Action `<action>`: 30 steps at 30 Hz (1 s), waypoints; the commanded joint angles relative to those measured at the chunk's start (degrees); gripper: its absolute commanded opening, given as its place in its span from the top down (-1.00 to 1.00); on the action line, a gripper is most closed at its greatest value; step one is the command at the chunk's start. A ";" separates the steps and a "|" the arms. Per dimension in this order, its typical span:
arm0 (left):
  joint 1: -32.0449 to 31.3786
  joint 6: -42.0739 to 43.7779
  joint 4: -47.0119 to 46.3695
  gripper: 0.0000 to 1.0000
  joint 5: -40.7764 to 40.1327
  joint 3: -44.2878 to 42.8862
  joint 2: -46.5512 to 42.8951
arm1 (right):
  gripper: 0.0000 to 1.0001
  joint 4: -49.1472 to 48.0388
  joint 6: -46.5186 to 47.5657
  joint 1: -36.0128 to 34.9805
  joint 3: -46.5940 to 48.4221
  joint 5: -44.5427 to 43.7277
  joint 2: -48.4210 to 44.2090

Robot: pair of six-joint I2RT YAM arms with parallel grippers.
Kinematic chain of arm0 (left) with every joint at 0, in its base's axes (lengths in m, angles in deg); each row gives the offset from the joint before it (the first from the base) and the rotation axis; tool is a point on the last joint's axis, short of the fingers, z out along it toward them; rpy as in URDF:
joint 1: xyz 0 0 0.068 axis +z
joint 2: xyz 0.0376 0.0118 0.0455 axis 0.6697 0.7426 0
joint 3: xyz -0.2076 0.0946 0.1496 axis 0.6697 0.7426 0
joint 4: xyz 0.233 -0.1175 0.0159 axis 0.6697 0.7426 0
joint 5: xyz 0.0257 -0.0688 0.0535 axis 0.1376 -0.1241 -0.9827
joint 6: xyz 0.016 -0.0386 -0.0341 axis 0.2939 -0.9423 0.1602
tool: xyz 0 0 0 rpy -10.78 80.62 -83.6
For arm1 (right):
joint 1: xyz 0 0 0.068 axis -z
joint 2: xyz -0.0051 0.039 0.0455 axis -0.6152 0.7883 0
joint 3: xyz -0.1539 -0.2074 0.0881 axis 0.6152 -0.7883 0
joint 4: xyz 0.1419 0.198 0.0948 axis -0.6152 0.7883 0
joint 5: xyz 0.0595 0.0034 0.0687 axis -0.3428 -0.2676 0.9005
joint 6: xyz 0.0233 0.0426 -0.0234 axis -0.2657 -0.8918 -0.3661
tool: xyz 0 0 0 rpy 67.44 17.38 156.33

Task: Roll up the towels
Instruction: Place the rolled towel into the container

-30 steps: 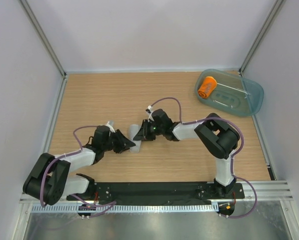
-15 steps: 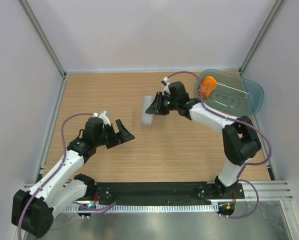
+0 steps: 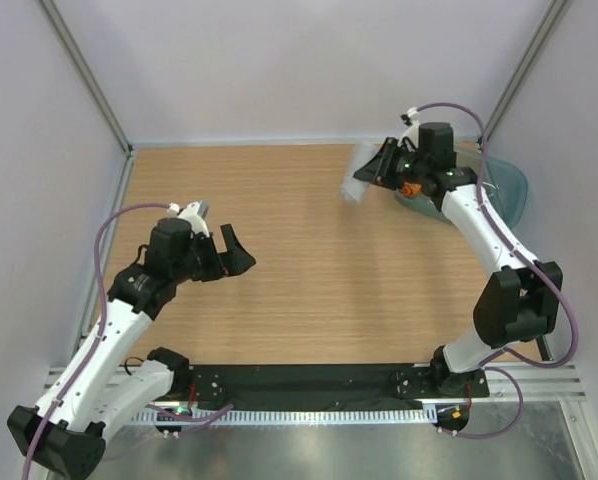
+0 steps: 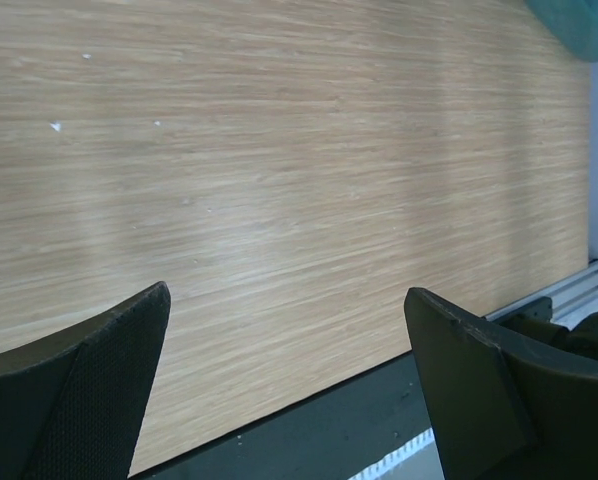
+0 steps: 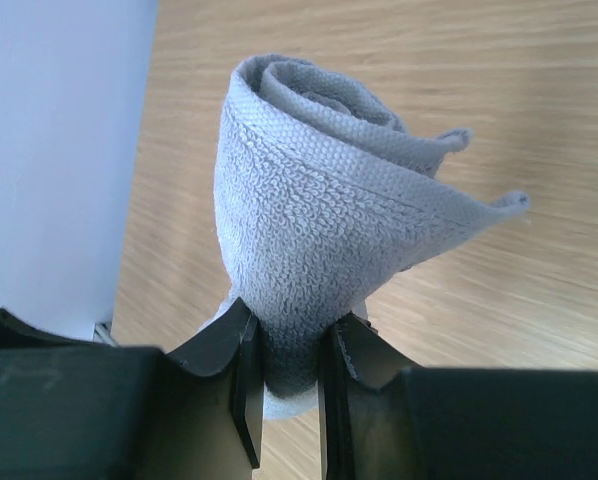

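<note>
The right pincer (image 3: 377,170) was clenched on the middle of the rolled light grey terry towel (image 5: 319,210), holding it up over the far right of the wooden tabletop (image 3: 309,270), just beside the translucent blue-green plastic tub (image 3: 511,192). The left pincer (image 3: 235,251) gaped wide, released, above the tabletop's left side.

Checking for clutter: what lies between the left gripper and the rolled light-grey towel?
Nothing: bare wooden tabletop separates left gripper from rolled light-grey towel, top view.
</note>
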State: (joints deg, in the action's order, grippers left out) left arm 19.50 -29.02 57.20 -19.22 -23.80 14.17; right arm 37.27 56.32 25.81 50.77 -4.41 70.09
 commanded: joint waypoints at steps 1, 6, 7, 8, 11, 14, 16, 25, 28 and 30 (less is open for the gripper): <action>-0.13 5.44 4.66 -1.00 -3.60 -2.53 -1.92 | 0.98 1.54 1.35 6.33 4.90 2.77 -3.54; -0.13 8.60 6.42 -1.00 -5.09 -3.93 -4.21 | 0.98 -4.84 -6.19 16.54 6.23 9.71 -2.49; -0.13 9.22 6.60 -1.00 -5.53 -4.02 -4.65 | 0.98 -5.65 -6.99 18.04 7.36 11.81 -1.87; -0.13 9.22 6.68 -0.99 -6.40 -3.85 -5.09 | 0.98 -6.10 -7.78 20.31 8.24 12.44 -1.34; -0.13 8.96 5.63 -0.99 -6.59 -2.62 -7.28 | 0.97 -7.15 -10.23 24.02 9.75 13.15 0.24; -0.13 8.79 5.72 -1.00 -8.25 -2.70 -8.34 | 0.98 -26.06 -17.96 30.78 2.20 13.76 -1.42; -0.13 8.87 5.46 -1.00 -8.35 -2.53 -8.52 | 0.98 -30.61 -22.20 34.39 -0.61 13.94 -0.90; -0.13 8.87 5.90 -1.00 -7.38 -2.62 -6.59 | 0.98 -45.97 -22.98 36.42 -4.14 16.91 9.71; -0.13 8.87 5.72 -0.99 -7.12 -2.62 -6.59 | 0.98 -59.24 -29.30 36.60 -3.01 22.10 18.24; -0.13 8.96 5.72 -0.99 -7.12 -2.62 -6.59 | 0.98 -62.95 -32.04 36.68 -1.69 24.99 24.22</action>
State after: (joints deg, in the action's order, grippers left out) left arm 19.50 -20.86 63.12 -26.69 -25.33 7.96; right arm -12.57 31.27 62.22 47.93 14.22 88.71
